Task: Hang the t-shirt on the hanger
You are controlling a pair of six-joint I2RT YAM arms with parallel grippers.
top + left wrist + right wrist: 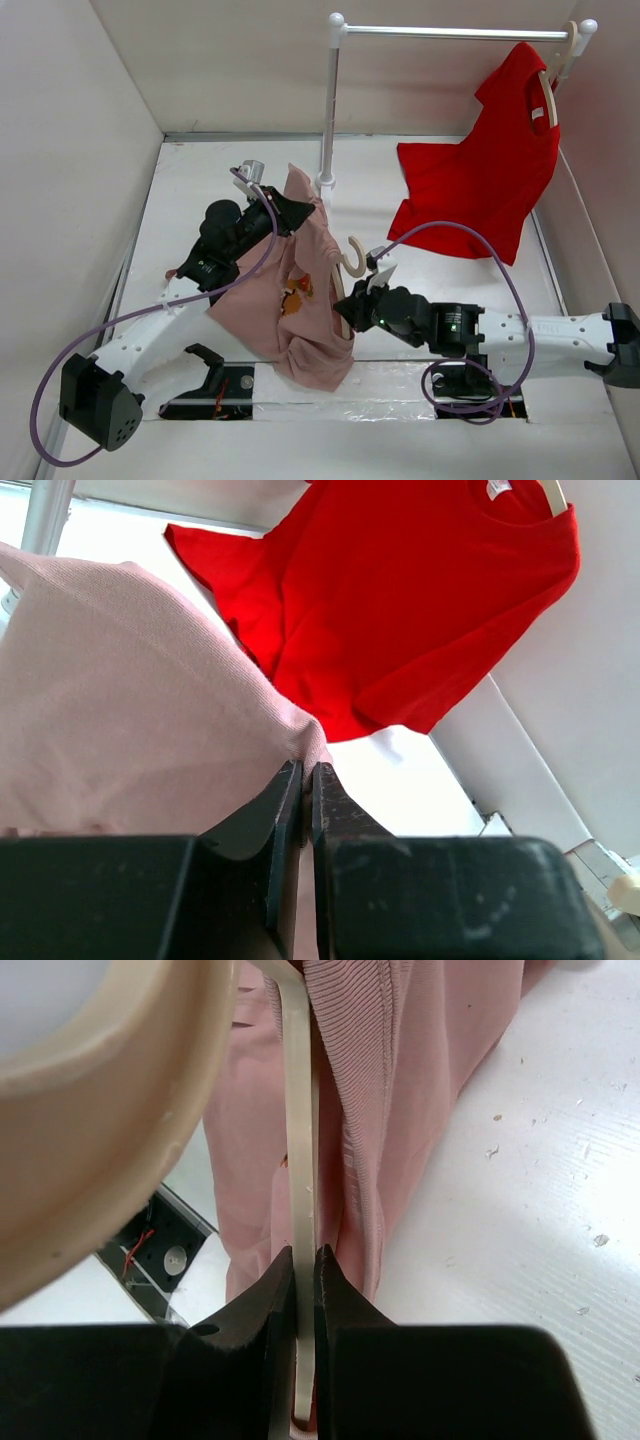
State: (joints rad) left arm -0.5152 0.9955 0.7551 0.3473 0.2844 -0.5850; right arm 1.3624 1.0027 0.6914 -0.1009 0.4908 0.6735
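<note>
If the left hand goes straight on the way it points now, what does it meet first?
Apart from the pink t-shirt pinched in the left hand, probably the red t-shirt hanging ahead. The table shows between them, and depth is unclear.

Overhead; close wrist views, apparently forward-facing

light: bright, even, perhaps overhead | shadows: soft | blur: near hanger [90, 1110] out of focus

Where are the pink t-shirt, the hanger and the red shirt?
pink t-shirt [265, 310], top view, cloth left of the print.
hanger [357, 262], top view, curve of its hook.
red shirt [400, 600], left wrist view, middle of the front.
</note>
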